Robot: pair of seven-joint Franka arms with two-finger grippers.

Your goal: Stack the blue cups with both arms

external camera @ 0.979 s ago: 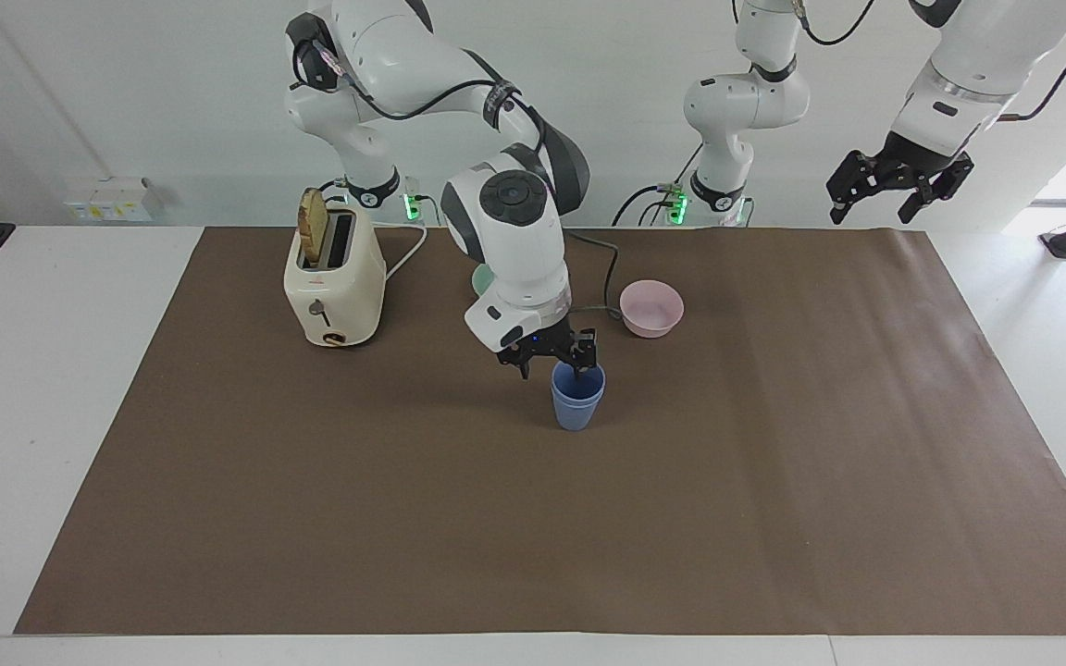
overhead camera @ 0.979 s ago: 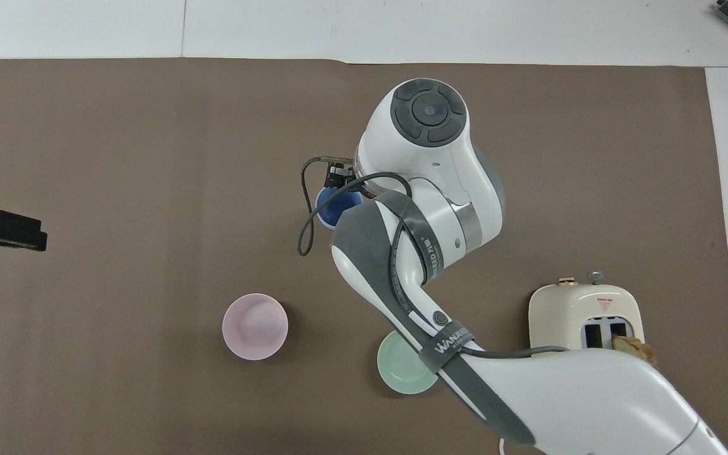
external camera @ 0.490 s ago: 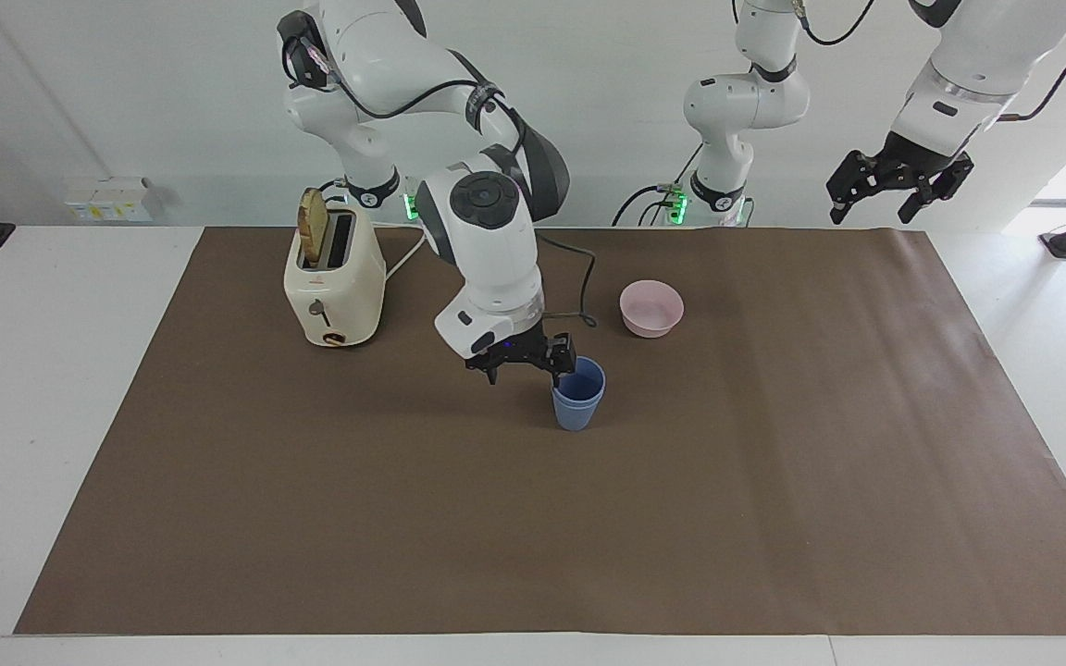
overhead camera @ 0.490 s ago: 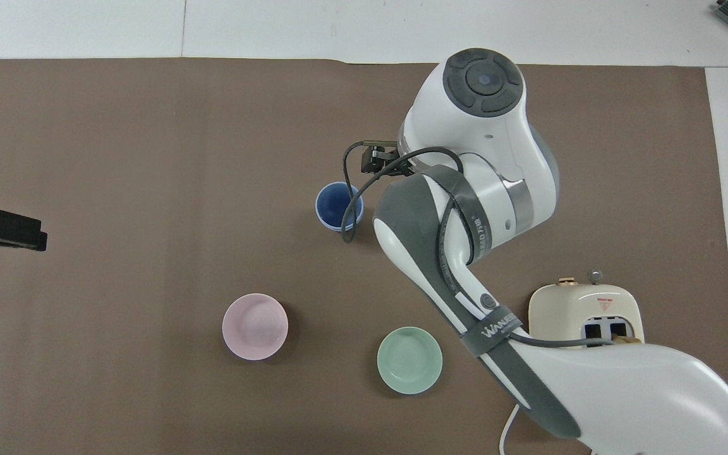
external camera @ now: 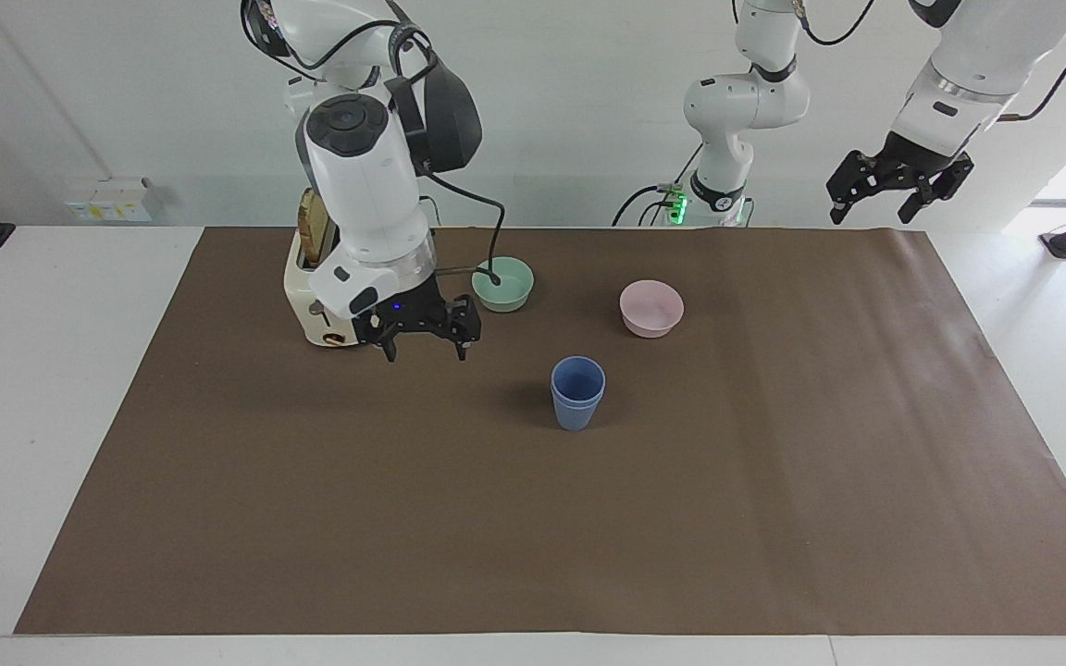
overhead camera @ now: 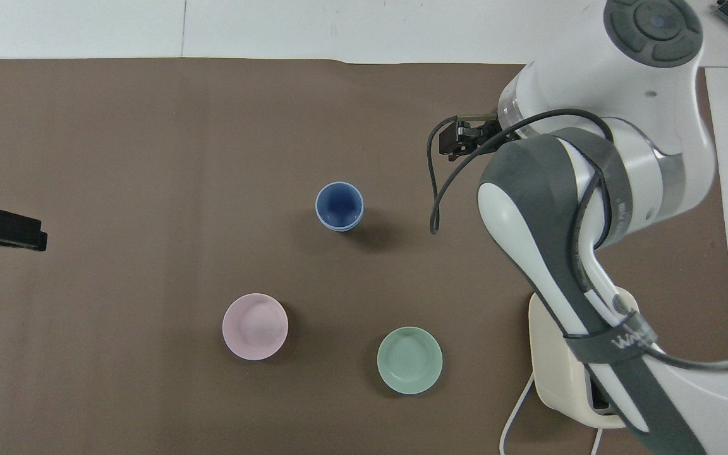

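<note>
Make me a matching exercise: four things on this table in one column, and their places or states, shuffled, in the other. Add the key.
Things:
1. blue cups
2. right tool
3. left tool
4. toaster

Places or states:
A. open, raised at the left arm's end of the table, waiting
B. nested, standing free on the brown mat
C. stands toward the right arm's end, bread in a slot
D. open, empty, over the mat beside the toaster

Pairs: 1-B, 2-D, 3-A, 4-C
</note>
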